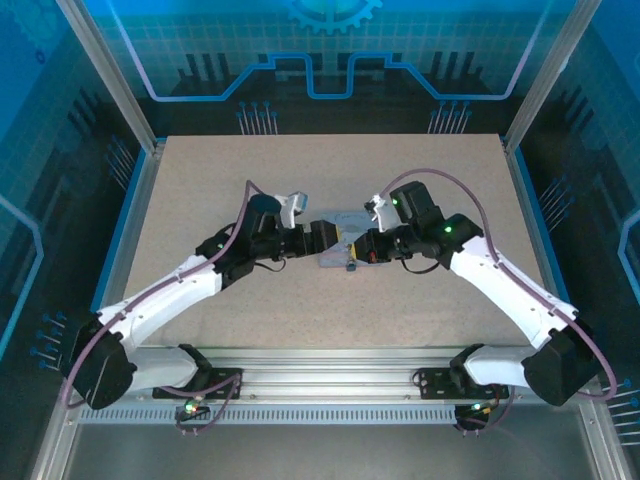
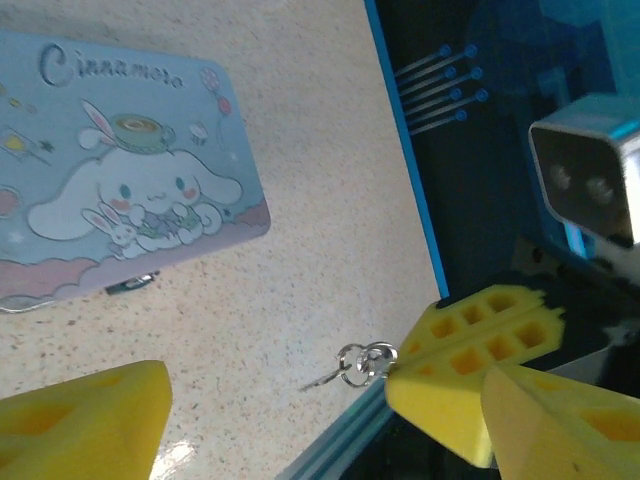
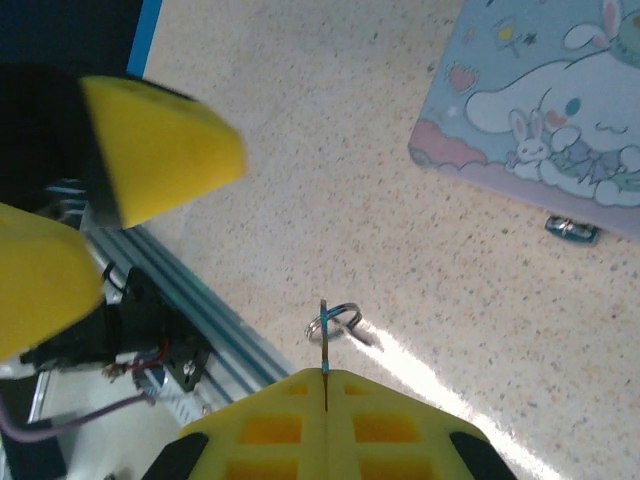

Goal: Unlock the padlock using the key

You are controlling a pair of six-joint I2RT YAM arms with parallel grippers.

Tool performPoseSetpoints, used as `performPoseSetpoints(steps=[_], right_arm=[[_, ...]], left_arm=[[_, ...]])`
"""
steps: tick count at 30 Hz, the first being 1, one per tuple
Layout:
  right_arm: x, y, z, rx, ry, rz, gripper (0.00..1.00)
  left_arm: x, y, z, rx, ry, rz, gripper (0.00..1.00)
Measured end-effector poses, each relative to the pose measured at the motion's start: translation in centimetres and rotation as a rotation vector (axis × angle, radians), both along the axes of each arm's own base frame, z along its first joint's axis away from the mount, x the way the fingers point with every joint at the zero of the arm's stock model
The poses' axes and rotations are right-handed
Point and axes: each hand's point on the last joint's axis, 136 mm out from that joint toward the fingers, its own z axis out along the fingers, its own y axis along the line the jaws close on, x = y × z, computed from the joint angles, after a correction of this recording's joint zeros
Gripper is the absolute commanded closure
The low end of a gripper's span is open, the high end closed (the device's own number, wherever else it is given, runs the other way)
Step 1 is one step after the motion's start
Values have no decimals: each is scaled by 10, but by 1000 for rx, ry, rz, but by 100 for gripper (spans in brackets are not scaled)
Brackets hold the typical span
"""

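Note:
My right gripper (image 3: 325, 378) is shut on the key (image 3: 323, 335), a thin metal sliver seen edge-on that sticks out of the yellow pads with its ring (image 3: 337, 322) at the tip. In the left wrist view the same ring (image 2: 362, 363) juts from the right gripper's pads (image 2: 470, 345). My left gripper (image 2: 325, 390) stands open around that spot, holding nothing. The padlock (image 3: 572, 229) is a tiny dark metallic piece lying on the table against the tin's edge, also seen from the left wrist, padlock (image 2: 130, 285). From above, both grippers, left gripper (image 1: 325, 238) and right gripper (image 1: 368, 247), meet over the tin.
A pale blue cartoon tin (image 2: 120, 160) lies flat mid-table, tin (image 3: 540, 90). The blue frame rail (image 2: 400, 150) borders the table. The left gripper's yellow fingers (image 3: 160, 140) hang close beside the right gripper.

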Motion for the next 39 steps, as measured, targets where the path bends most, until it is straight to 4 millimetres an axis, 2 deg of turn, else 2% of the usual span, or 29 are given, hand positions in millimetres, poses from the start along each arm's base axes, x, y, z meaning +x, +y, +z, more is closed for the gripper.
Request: performPoseSetpoints(steps=[4,6,16,20,26,34,39], right_arm=[[-8,3,17,32,13,43,100],[-11,6,26,63,16,64,100],[-21,19,51,196,63,125,100],[-21,22,59,243,73,133,100],[-18,22,71,300,72,135,100],[-2,11,84,352,53,84,100],[1,5,90,368,39,63,100]], left_arm=[[-8,-10,-1,-97,-27,-62,7],[-11,-15,4,-154,-49,-89,7],[-26,-30,64,-407,-213,-226,10],[-28,-34,72,-455,-229,-263,11],[-30,-37,74,-485,-217,-289,18],[-34,-39,79,-511,-209,-315,38],[-35,-40,77,-514,-201,-324,44]])
